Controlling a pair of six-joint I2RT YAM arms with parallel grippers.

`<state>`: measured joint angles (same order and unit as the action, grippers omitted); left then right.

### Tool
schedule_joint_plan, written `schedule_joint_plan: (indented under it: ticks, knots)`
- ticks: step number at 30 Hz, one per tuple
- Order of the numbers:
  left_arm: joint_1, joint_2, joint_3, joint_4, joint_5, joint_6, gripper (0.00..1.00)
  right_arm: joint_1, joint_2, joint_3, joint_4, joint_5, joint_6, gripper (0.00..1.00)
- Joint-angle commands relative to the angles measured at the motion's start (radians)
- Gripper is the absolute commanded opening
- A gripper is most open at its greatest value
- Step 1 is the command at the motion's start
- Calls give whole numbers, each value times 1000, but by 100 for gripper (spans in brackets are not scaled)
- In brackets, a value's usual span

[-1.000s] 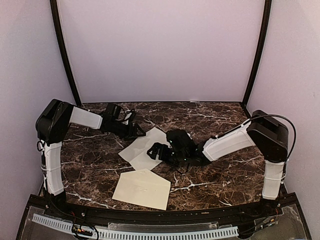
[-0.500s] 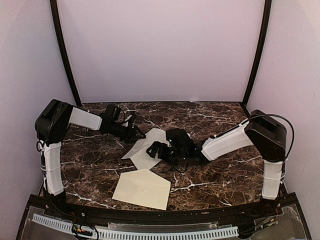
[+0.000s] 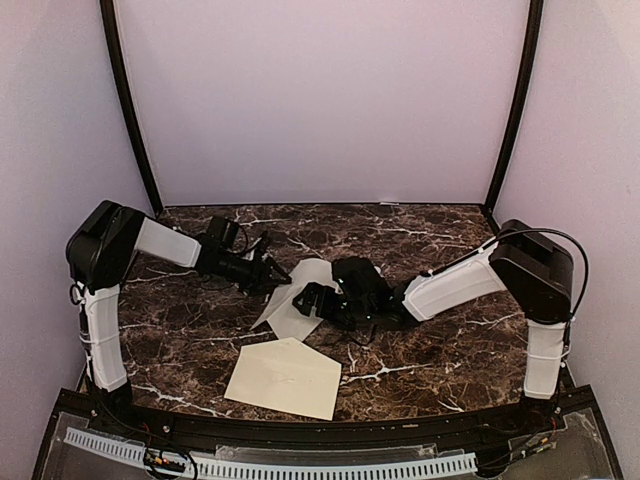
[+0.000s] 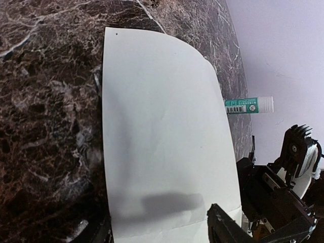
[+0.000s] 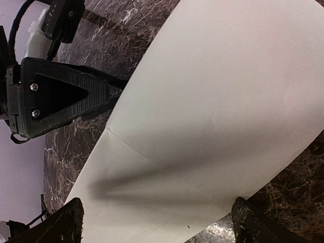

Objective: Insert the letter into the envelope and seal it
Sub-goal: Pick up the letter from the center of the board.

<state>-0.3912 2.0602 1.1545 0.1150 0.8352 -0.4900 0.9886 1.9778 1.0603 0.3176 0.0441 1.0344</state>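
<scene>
Left gripper (image 4: pixel 156 225) was partly open. One finger (image 4: pixel 229 226) overlapped the near edge of the letter (image 4: pixel 162 136), and the other sat just off the sheet's side edge. Nothing was clamped.

Right gripper (image 5: pixel 158 215) was wide open, with its fingers (image 5: pixel 63 223) at the two bottom corners of its wrist view and the letter spanning the gap between them. No pinch was visible there either.

The two grippers faced each other across the sheet, left on its left edge and right on its right. In the right wrist view, the left gripper's black body sat against the paper's edge.

The letter was bowed rather than flat. It showed a curved far edge in the left wrist view, and one straight crease plus a soft shadow band in the right wrist view. It lay mid-worktop (image 3: pixel 420 350) on dark marble.

The envelope (image 3: pixel 283 380) lay flat nearer the arm bases, with its pointed flap folded out toward the far side. The letter was wholly outside it, just beyond the flap tip; I couldn't tell whether the two touched. Neither gripper was on the envelope.

A glue stick (image 4: pixel 248 105), a white tube with a green label and barcode, lay on its side past the letter's far edge, near it but apart.
</scene>
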Motion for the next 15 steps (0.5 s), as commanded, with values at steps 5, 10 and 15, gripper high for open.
schedule_joint_plan:
  ticks: [5, 10, 15]
  knots:
    - [-25, -84, -47, -36, 22, 21, 69, -8, 17, 11, -4, 9, -5, 99]
    - [-37, -93, -67, -28, 22, 14, 70, -7, 14, 12, 0, 7, -11, 98]
    - [-38, -95, -80, -13, -1, -5, 70, -9, -17, -18, 20, 15, -13, 99]
